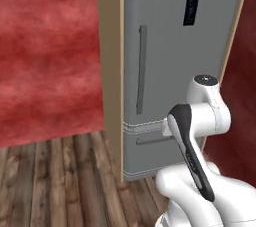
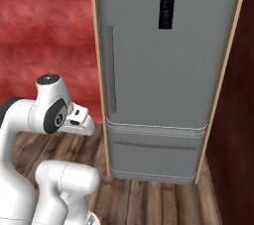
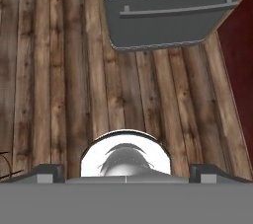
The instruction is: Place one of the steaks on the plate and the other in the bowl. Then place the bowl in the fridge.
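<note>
Even, flat light around me; soft sheen on fridge [image 1: 170, 46] door, faint shadow beneath it, slight pixel blur throughout.

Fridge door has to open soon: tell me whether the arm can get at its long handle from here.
Probably yes. The fridge stands shut right ahead, its long handle facing the robot over bare wood floor. The arm is folded low, its claw open and pointing at the floor, so it must swing up first.

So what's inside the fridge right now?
Can't tell: the fridge has its upper door and lower drawer closed, so shelves and contents are hidden. Only its grey front, bar handle and dark display panel show.
</note>
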